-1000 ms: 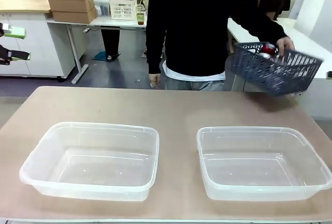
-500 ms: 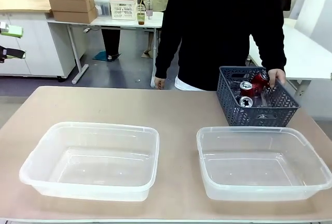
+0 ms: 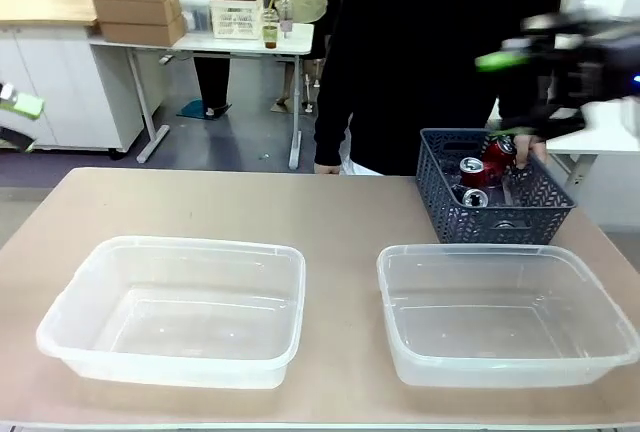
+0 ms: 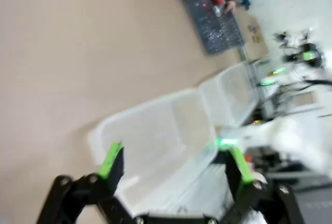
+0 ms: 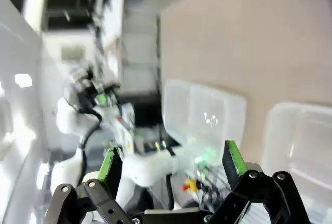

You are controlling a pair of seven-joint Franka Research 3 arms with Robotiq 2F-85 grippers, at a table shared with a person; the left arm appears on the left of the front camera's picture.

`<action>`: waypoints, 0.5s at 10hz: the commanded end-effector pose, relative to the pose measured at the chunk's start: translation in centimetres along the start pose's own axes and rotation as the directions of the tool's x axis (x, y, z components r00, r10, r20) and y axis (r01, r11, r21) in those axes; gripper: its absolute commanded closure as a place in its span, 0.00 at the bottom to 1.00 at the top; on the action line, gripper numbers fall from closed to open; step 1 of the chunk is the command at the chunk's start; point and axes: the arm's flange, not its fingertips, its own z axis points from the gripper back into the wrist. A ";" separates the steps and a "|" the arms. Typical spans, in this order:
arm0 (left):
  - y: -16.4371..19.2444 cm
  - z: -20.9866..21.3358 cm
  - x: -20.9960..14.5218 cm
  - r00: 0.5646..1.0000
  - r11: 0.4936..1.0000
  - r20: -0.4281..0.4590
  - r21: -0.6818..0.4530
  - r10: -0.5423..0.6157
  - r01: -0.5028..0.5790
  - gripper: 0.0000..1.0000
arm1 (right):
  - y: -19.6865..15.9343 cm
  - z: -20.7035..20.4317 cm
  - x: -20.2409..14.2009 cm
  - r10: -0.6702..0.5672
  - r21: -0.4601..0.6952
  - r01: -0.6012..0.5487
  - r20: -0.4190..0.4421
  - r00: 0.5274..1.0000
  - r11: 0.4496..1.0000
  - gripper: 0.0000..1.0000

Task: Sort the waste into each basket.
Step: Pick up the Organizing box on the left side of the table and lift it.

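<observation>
Front view puts the waste, several dented red-and-silver metal drink cans, inside a dark blue-grey lattice-sided plastic basket at the far right of the beige tabletop. The person's hand is on the basket's rim. No can lies between either pair of fingers. Both clear rectangular plastic tubs, the left tub and the right tub, hold nothing.

The right gripper shows blurred above the basket in the picture, its fingers spread with nothing between them. In its wrist view both tubs lie beyond the fingertips. The left gripper sits at the table's left edge, well apart from the cans, fingers likewise wide and unloaded. Its wrist view has a tub just past the fingertips and the basket far beyond them.

The likeliest trouble is the hand: a descent into the basket while it rests there could strike it. The cans sit crowded against the lattice walls, so wide fingers may catch a wall or drag the basket instead of closing on one can. Dented sides could also slip from the pads. Nothing marks which tub takes which kind of waste, so a can could land in the wrong one.
</observation>
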 end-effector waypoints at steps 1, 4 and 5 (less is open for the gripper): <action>-3.7 0.4 -3.2 0.987 0.994 -0.158 0.109 -0.011 0.029 0.00 | 3.7 -11.3 1.4 0.034 -0.171 -0.085 -0.280 0.959 0.982 0.00; -9.9 -3.9 -8.9 0.939 0.948 -0.327 0.250 -0.108 0.197 0.00 | 1.6 -19.7 -3.0 0.070 -0.398 -0.219 -0.357 0.931 0.891 0.00; -4.8 -0.7 -5.1 0.974 0.976 -0.225 0.205 -0.025 0.073 0.00 | 0.5 -17.1 -1.7 0.090 -0.477 -0.206 -0.255 0.963 0.855 0.00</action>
